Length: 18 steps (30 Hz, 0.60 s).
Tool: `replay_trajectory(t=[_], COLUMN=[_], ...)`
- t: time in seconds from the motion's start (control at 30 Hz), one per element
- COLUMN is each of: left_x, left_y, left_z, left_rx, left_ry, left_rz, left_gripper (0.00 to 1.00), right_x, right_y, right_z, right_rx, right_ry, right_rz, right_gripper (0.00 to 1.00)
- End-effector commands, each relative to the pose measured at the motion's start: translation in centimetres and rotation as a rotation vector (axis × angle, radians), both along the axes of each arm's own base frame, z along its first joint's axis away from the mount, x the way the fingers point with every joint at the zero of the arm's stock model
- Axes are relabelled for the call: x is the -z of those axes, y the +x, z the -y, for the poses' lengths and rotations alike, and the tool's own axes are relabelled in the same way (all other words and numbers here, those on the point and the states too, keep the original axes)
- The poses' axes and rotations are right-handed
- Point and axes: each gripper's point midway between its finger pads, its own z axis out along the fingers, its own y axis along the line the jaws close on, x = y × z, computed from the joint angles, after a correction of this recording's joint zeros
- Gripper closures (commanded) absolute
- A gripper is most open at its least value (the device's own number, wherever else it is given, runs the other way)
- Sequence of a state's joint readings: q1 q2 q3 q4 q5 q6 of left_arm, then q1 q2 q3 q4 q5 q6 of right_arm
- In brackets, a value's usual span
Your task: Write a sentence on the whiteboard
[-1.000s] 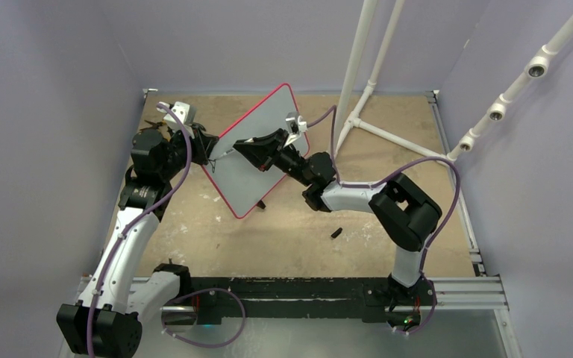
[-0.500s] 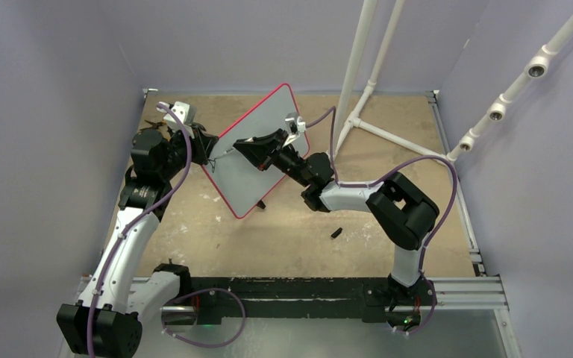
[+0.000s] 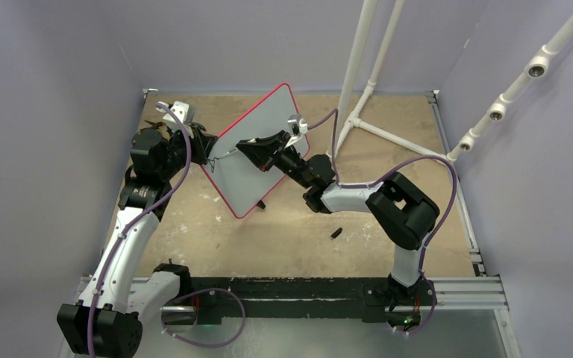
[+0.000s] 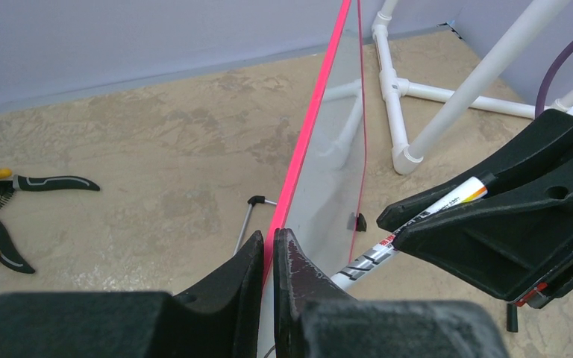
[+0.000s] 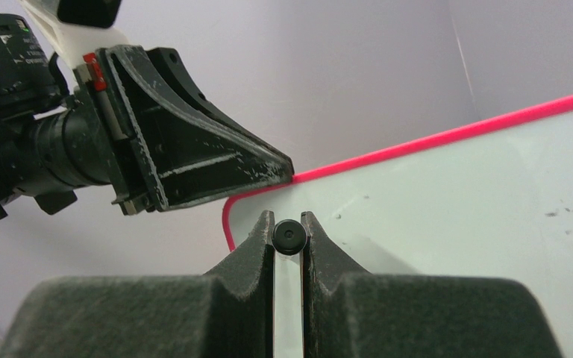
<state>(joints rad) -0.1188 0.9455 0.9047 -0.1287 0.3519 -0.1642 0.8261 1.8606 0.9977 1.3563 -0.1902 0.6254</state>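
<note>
Clamping red-rimmed white rectangular whiteboard (image 3: 248, 186) edge in left gripper (image 4: 271, 240); pinching white-barrelled marker (image 4: 455, 195) in right gripper (image 5: 289, 221), tip toward board face, possibly touching.

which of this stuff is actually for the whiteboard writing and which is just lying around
In use: whiteboard, clamped at its rim by the left gripper; marker, held in the right gripper.
Lying about: pliers; white pipe frame; small black piece.

table (image 3: 283, 235): tan, scuffed | pliers (image 4: 45, 181) | small black piece (image 3: 336, 233) | white pipe stand (image 3: 395, 136)
</note>
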Motion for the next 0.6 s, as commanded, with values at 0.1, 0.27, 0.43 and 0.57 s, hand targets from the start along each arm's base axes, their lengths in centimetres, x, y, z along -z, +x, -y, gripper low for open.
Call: replay_trajectory(t=[0.1,0.27,0.43,0.57], left_x=[0.7,0.7,0.7,0.8], left_y=[-0.2,-0.2,-0.2,-0.2], left_z=[0.2,0.3,0.3,0.3], left_rx=[0.017,0.018,0.019,0.019], left_ry=[-0.009,-0.009,-0.009,-0.009], left_rz=[-0.027,-0.028,-0.025,-0.028], left_gripper=[0.92,0.92,0.93,0.93], right_x=[0.8,1.3,0.8,-0.4], right_y=[0.4,0.3,0.2,0.3], right_z=[1.2,1.4,1.5,1.4], right_rx=[0.052,0.054,0.053,0.051], right_ry=[-0.015,-0.02,-0.006,0.022], right_rz=[0.002,-0.006,-0.002,0.018], right_gripper=[1.0,1.0,1.0,1.0])
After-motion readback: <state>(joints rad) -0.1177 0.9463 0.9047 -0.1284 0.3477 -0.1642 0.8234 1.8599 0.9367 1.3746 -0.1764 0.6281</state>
